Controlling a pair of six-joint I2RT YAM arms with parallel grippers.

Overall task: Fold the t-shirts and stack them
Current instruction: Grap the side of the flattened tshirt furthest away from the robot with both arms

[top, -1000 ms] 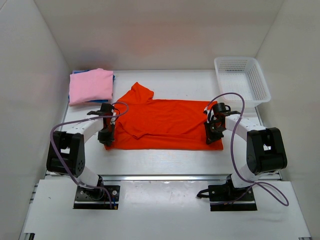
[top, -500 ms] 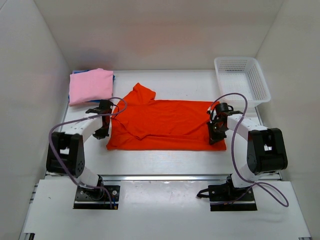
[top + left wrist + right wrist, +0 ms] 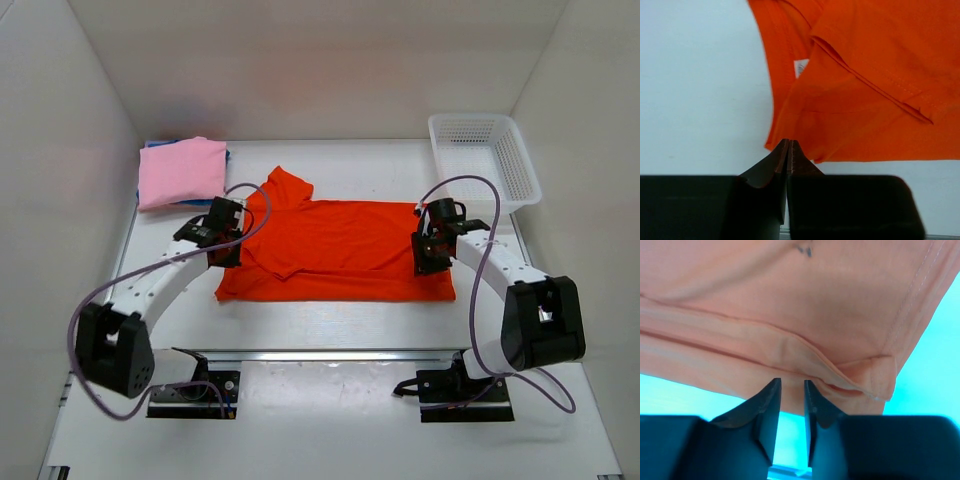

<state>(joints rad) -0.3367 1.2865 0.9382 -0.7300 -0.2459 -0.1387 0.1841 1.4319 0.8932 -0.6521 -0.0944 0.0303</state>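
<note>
Orange-red t-shirt [image 3: 335, 250] lies lengthwise left-right; collar end left.

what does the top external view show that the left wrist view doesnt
Only top external: a folded light pink cloth shirt on a blue shirt, a white plastic mesh basket, and the right gripper. Only left wrist: the left gripper shut above a shirt corner, plus a small white label. Both: the bright orange-red cloth t-shirt on the white table.

Top view high, facing down and forward, both wrist views close on the shared orange-red t-shirt [image 3: 340, 250]
</note>
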